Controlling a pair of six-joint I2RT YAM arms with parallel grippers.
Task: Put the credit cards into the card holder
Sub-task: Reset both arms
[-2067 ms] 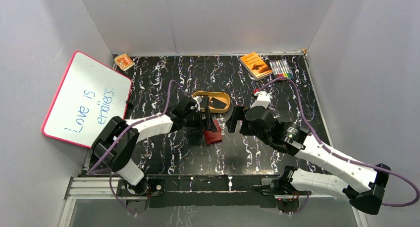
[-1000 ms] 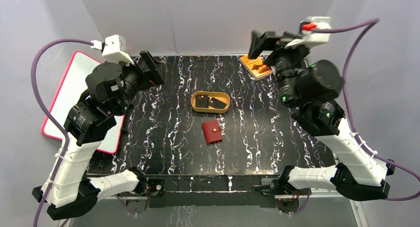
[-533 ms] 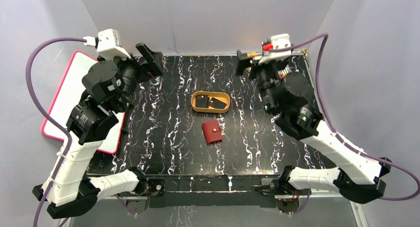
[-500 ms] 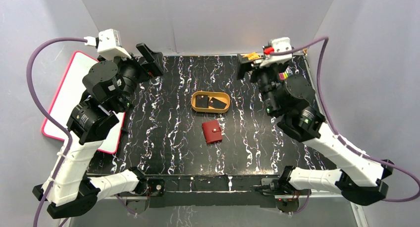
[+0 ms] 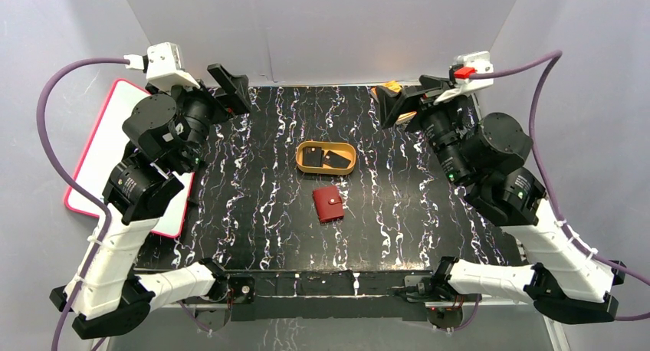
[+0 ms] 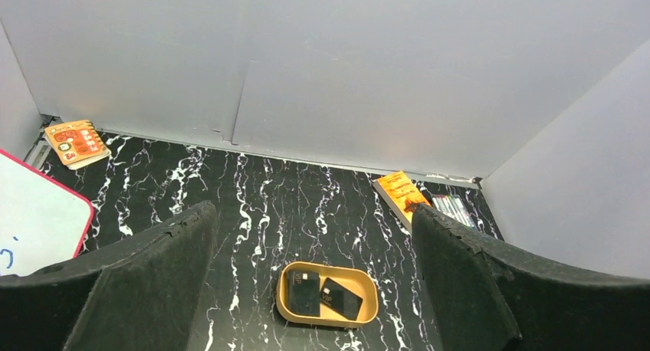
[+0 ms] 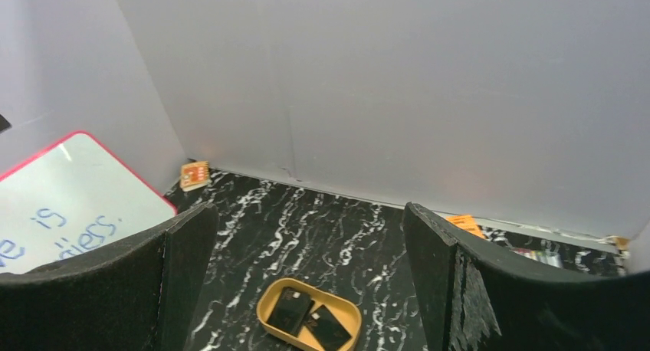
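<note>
1. Top external view shows both arms reaching up high over the black table [image 5: 253, 213], one on each side.
2. The left gripper [image 5: 230, 90] is up above the back left corner of the table. In the left wrist view its two black fingers [image 6: 146, 282] are spread wide apart.
3. The right gripper [image 5: 402, 102] is up above the back right corner. In the right wrist view its black fingers [image 7: 475, 290] are spread wide apart too.
4. The credit cards [image 5: 334, 160] are two thin black cards. They lie side by side inside the tan dish [image 5: 300, 161] in the middle of the table. The card on the right is turned a little.
5. The card holder [image 5: 329, 204] is small and red. It lies flat on the table just beside the dish, on the side nearer the arm bases. It is folded shut with its snap tab on top. It does not touch the dish.
6. Both grippers are well apart from the cards and from the card holder.
7. The whiteboard [image 5: 107, 159] has a pink edge and blue writing. It sits at the left side of the table.
8. The small orange pack [image 6: 74, 142] lies in the back left corner.
9. The orange booklet [image 6: 402, 194] and the markers [image 6: 454, 208] lie next to each other in the back right corner.
</note>
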